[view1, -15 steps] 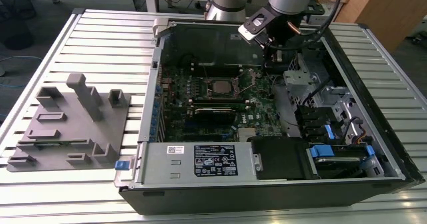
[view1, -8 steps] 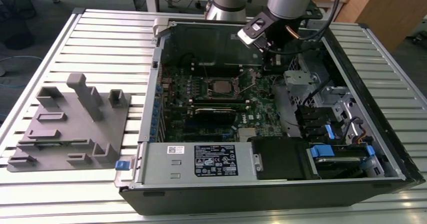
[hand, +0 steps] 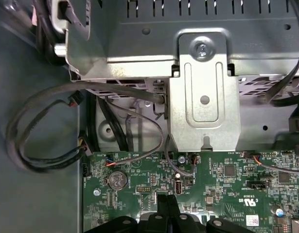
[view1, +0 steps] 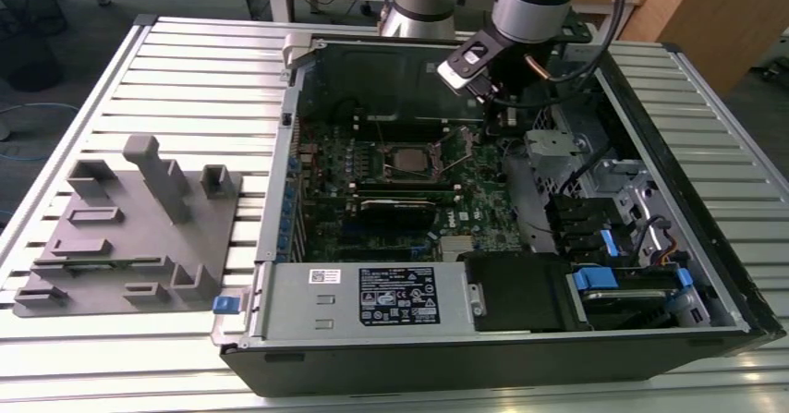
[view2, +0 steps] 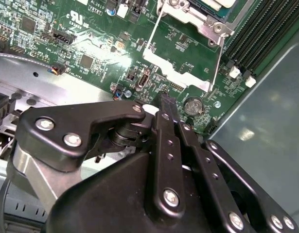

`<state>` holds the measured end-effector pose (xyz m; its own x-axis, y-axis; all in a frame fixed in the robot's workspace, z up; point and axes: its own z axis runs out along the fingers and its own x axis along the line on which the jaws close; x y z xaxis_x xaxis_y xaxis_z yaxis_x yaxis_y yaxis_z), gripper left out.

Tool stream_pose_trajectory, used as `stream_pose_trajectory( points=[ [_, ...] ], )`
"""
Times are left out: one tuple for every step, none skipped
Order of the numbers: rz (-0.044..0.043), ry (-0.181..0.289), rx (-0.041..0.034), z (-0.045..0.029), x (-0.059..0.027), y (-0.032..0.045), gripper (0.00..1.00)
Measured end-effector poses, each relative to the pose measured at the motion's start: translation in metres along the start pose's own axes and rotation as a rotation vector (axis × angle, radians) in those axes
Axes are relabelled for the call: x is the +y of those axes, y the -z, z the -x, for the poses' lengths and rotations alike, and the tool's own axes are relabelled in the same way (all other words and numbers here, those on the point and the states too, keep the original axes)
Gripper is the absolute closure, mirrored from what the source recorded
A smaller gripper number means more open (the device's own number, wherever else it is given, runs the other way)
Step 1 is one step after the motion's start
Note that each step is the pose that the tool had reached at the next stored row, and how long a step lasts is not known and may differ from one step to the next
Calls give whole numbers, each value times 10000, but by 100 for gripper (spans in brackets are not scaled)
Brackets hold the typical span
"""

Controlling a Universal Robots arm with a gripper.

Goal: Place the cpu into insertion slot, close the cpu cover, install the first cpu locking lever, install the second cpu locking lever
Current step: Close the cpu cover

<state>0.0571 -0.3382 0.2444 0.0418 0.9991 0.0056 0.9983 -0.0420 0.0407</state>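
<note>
The cpu (view1: 405, 159), a pale grey square, lies in the insertion slot (view1: 384, 147) in the middle of the green board. The cpu cover (view2: 183, 75) is swung open off the socket, and green board shows through its window. It stands at the socket's side toward the exterior view's right. Thin wire levers (view2: 156, 34) run along the cover's sides. My gripper (view2: 164, 99) hangs over the board beyond the open cover, near a coin cell (view2: 192, 105). Its black fingertips (hand: 168, 204) are pressed together with nothing between them. The arm's wrist (view1: 475, 62) is above the case's far right part.
The open computer case (view1: 284, 71) lies on a slatted table. A grey power-supply box (view1: 370, 293) sits at the front, with drive bays with blue tabs (view1: 616, 274) beside it. Memory slots (view2: 266, 29), looping cables (hand: 42, 126) and a metal bracket (hand: 203, 97) surround the gripper. A grey fixture block (view1: 129, 228) stands outside the case.
</note>
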Motion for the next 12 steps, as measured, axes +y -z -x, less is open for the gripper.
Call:
stream_pose_trajectory(
  points=[
    [0,0,0,0,0,-7,89],
    [0,0,-3,0,0,-7,89],
    [0,0,-4,0,0,-7,89],
    [0,0,-5,0,0,-7,89],
    [0,0,-5,0,0,-7,89],
    [0,0,-5,0,0,-8,89],
    [0,0,-4,0,0,-8,89],
    [0,0,-5,0,-2,-9,89],
    [1,-2,-3,0,-7,-11,89],
    [1,-2,-3,0,-16,-13,89],
    [1,0,-4,1,-26,-16,89],
    [1,0,-3,2,-36,-21,89]
  ],
)
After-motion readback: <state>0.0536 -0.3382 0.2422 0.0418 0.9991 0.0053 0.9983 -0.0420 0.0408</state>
